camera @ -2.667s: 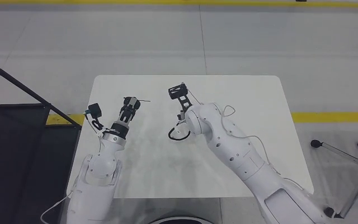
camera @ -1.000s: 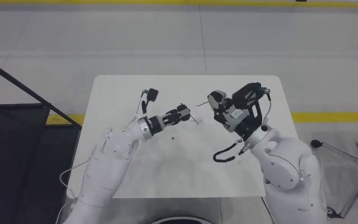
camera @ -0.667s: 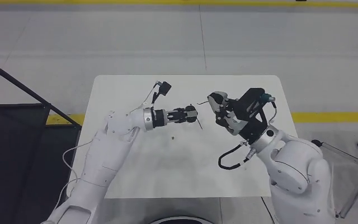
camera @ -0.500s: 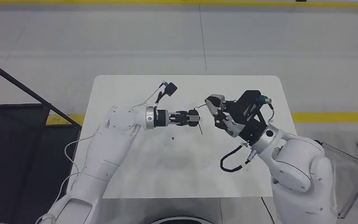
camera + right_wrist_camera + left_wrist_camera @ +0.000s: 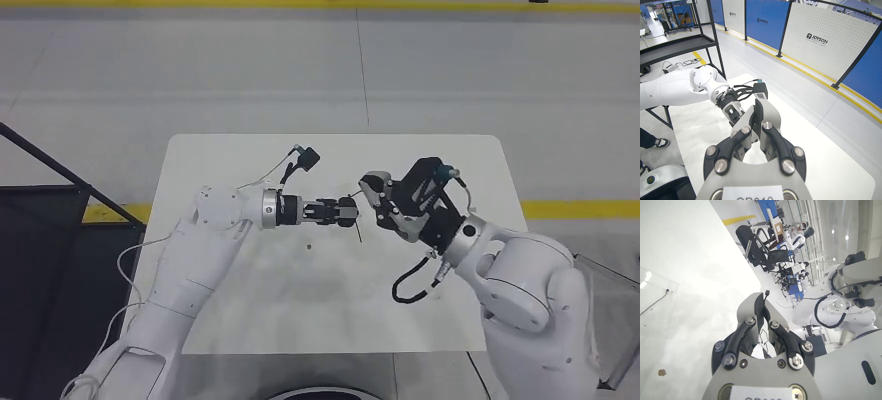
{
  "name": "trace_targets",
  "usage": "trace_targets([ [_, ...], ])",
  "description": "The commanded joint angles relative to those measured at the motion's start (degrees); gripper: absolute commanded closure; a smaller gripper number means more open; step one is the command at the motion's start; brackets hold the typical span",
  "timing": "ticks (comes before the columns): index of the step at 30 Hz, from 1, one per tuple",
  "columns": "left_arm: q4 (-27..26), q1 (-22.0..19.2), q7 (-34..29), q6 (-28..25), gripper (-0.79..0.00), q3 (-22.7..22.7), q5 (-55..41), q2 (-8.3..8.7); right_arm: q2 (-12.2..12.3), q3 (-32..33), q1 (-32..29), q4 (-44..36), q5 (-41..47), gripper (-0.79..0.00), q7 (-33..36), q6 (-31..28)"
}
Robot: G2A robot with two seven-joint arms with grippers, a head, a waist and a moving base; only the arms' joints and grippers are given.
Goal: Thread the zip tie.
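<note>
My left end effector (image 5: 762, 302) clamped on thin black plastic zip tie (image 5: 767, 292), over middle of white worktop (image 5: 300, 300). My right end effector (image 5: 757, 106) pressed together, just beside left one.

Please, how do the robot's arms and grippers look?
The left arm and right arm are glossy white, with rounded joints. The left gripper and right gripper have grey fingers, black ribbed pads, black links with silver bolts and a white label. A black ribbed cable loops at the right wrist.
</note>
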Motion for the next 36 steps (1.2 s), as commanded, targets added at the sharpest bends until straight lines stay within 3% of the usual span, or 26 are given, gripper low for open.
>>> trace_targets([
  [1, 0.00, 0.00, 0.00, 0.00, 0.000, 0.00, 0.00, 0.00, 0.08, -0.48, 0.03, 0.19, -0.58, 0.000, -0.26, 0.50],
  [36, 0.00, 0.00, 0.00, 0.00, 0.000, 0.00, 0.00, 0.00, 1.83, -2.99, 0.91, 2.36, -3.15, 0.000, -2.73, 2.98],
])
